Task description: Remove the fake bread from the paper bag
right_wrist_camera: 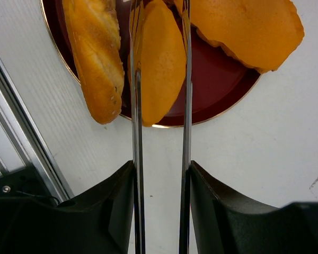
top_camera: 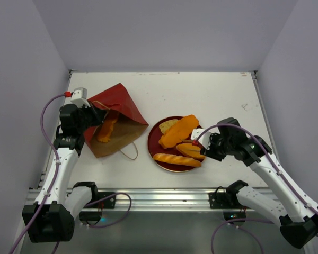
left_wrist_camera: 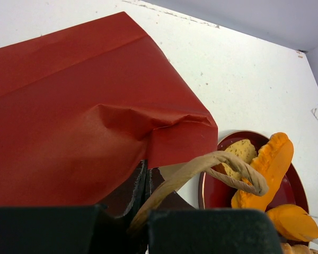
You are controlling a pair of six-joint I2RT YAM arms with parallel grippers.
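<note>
Right tool (right_wrist_camera: pixel 159 16), seen from its wrist: straddles the oval bun (right_wrist_camera: pixel 161 58) with two thin fingers (right_wrist_camera: pixel 136 132), not yet closed on it, one along each long side. Bun flat on the red plate (right_wrist_camera: pixel 222 87), at about 4 o'clock of the plate in the top view, close to the rim. Around it on the same plate: long ridged loaf (top_camera: pixel 176 159) at 6 o'clock, just beside the bun; bigger golden loaf (top_camera: pixel 179 131) slanted across the middle toward 1 o'clock; small pale slice (top_camera: pixel 168 125) at 11 o'clock, partly under the big loaf.

Left tool (top_camera: pixel 90 115): clenched on the upper edge of the paper bag (top_camera: pixel 119 103) at its mouth, cord handle (left_wrist_camera: pixel 222 169) looping out just next to the grip. Bag on its side on the white surface (top_camera: pixel 212 90), at 9 o'clock from the plate, near it but apart, red outside up, brown inside open toward 7 o'clock. One more piece of fake bread (top_camera: pixel 107 129), orange, inside the mouth of the bag. Second handle (top_camera: pixel 131 153) flat on the surface at 5 o'clock of the bag.
</note>
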